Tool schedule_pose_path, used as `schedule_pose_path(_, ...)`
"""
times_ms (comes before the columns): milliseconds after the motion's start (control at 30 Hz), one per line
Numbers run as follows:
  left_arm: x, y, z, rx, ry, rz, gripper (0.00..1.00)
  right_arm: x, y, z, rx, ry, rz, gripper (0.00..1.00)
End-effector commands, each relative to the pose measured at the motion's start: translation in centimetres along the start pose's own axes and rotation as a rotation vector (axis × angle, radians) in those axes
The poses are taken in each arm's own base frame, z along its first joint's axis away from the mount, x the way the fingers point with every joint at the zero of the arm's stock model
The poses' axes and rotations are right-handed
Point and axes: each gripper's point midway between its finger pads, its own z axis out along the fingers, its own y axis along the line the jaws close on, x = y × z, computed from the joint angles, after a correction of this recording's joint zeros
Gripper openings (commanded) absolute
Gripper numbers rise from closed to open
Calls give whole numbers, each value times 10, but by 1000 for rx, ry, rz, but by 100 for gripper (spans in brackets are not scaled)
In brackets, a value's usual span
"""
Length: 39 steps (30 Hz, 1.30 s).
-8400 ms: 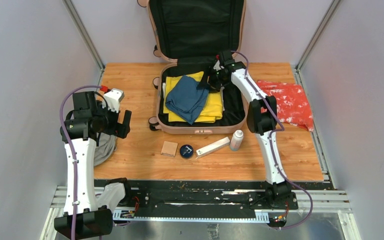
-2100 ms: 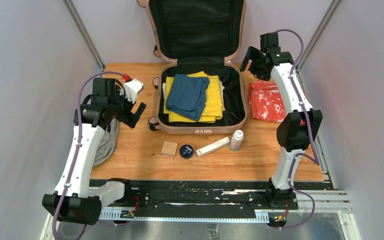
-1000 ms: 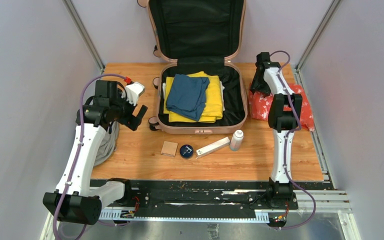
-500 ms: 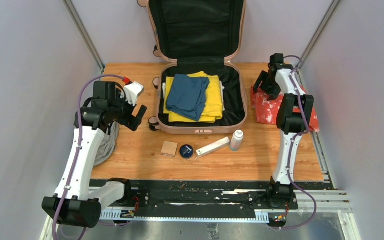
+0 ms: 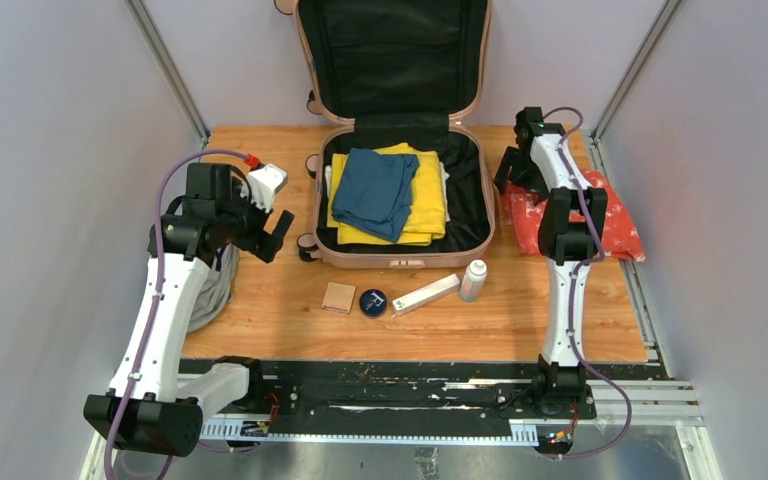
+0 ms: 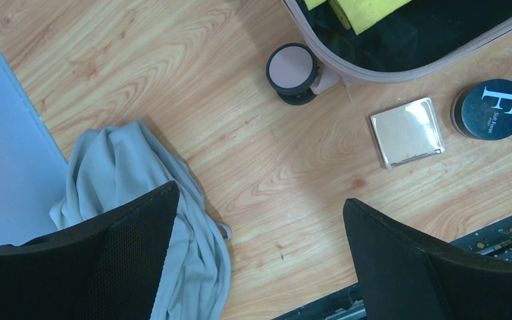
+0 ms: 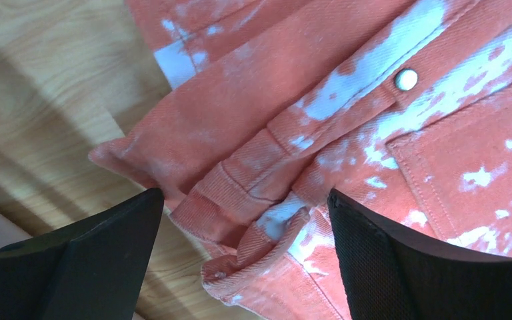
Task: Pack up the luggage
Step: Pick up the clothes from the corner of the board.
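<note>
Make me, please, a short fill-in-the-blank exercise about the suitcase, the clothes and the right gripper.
1. In the luggage, a ____ cloth lies on top of the yellow cloth.
2. The red garment lies on the table to the ____ of the luggage.
3. The right gripper over that garment is ____.
Missing words: blue; right; open.

Luggage (image 5: 400, 258) lid stands upright at the back and walls off that side. Yellow cloth (image 5: 427, 200) and blue cloth (image 5: 372, 190) fill most of the tray, leaving a bare lining strip at its right. Tan square (image 5: 338, 297), black tin (image 5: 372, 302), white box (image 5: 426, 294) and bottle (image 5: 472, 280) line the front wall. Open wood between grey cloth (image 5: 210, 295) and wheel (image 5: 307, 245). Red garment (image 5: 615, 220) covers the right side, and the right arm (image 5: 560, 200) stands over that garment.
</note>
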Motion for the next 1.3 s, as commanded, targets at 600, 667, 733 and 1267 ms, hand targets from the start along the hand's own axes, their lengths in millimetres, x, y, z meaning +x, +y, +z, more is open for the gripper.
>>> schedule_pose_path(600, 2, -1, 1, -2, 5, -42, 100, 14, -14, -89, 128, -115, -15, 100)
schedule_pose_path(667, 3, -2, 1, 0, 5, -44, 100, 31, -16, -78, 131, -63, -4, 100)
schedule_pose_path(733, 3, -2, 0, 1, 1, -45, 100, 47, -16, -65, 129, -14, 10, 100)
schedule_pose_path(1267, 8, 3, -4, -35, 7, -20, 100, 34, 1, 2, 133, 67, 74, 100)
